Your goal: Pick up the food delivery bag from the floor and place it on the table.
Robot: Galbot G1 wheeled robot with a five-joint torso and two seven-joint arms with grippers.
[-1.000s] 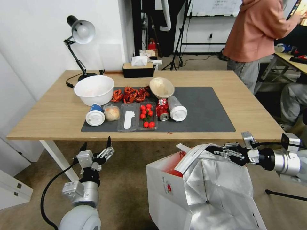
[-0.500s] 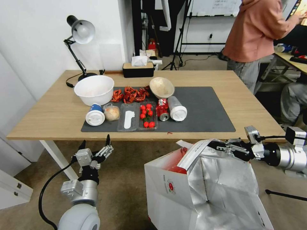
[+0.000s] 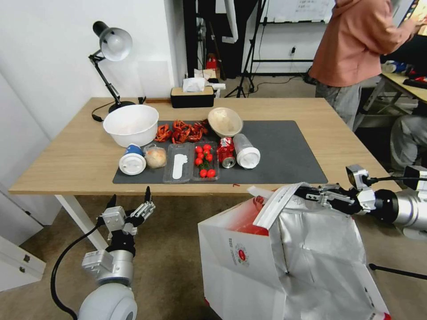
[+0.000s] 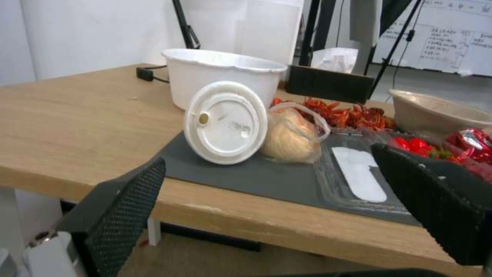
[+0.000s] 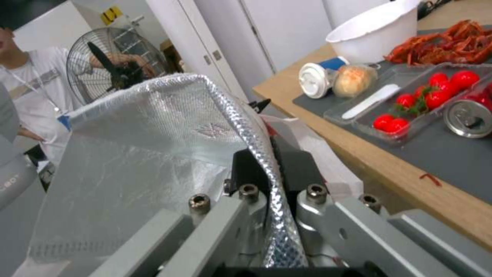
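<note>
Now, over on the left, the left gripper (image 3: 130, 205) hangs below the light-wood table (image 3: 66, 164) edge, fingers spread wide, while the right gripper (image 3: 311, 194) pinches the big white paper food delivery bag (image 3: 249, 271) by its foil-lined rim.

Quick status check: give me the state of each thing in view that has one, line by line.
food delivery bag: open at the top, foil rim pinched by the right gripper
right gripper: shut on the bag's rim
left gripper: open, empty, below the table edge
blue cup: lidded, lying on its side
soda can: lying on its side
tomato tray: uncovered
white bowl: upright
</note>
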